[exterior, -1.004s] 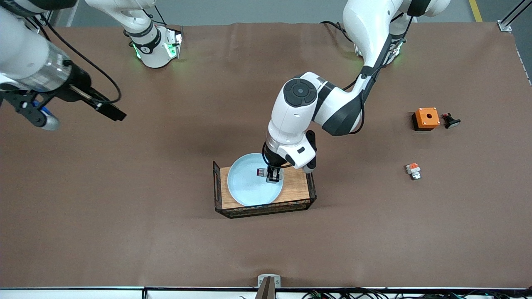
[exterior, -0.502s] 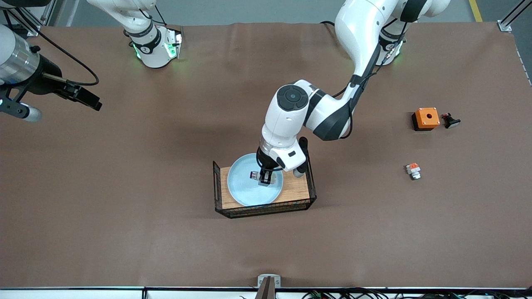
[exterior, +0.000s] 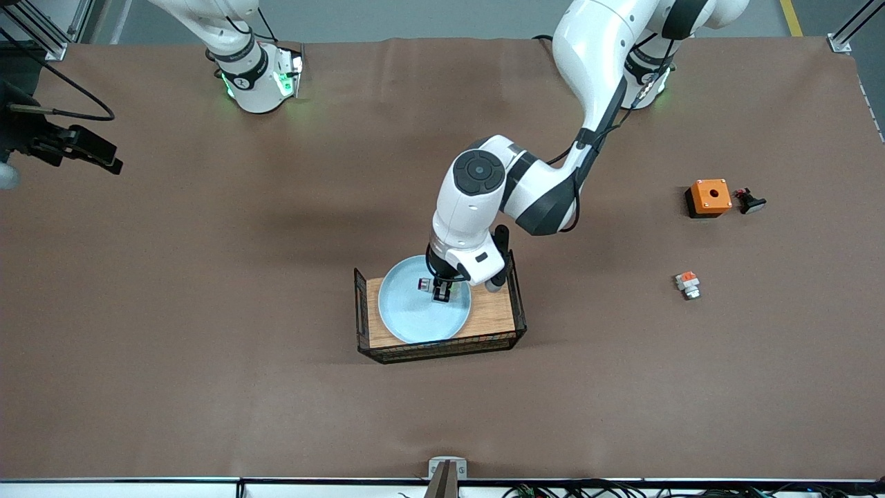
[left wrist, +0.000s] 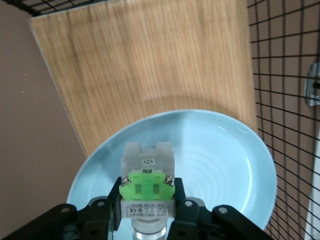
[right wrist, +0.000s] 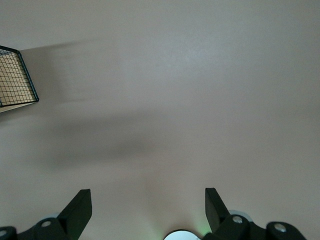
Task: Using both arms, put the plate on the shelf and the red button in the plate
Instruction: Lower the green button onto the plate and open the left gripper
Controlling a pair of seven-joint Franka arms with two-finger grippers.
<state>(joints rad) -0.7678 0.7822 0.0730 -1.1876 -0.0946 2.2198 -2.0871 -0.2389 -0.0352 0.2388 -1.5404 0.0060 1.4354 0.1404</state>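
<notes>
Plate (exterior: 415, 315) is done: it sits flat on the wooden floor of the wire-mesh tray (exterior: 508, 321), roughly mid-bench, a bit toward the front-camera edge.

Left gripper (exterior: 440, 293) is over the plate, fingers clamped on the red button (left wrist: 147, 187). Wrist view shows the white body and green block pinched between the pads, white end pointing out over the plate's inner surface. Can't tell from either view whether the button touches the plate; it looks just above it or barely resting.

Right gripper (right wrist: 147, 205) is still moving high over bare bench at the right arm's end, near the robots' edge, jaws spread wide and empty. That arm is drawing away.

Remaining, as I read it: lower the last bit if needed, release the button onto the plate, pull the left arm clear. So roughly the final step.

Distractors untouched at the left arm's end of the bench: white piece with orange block (exterior: 687, 283), orange box (exterior: 708, 197), black-bodied button (exterior: 749, 200) just beside the box.
</notes>
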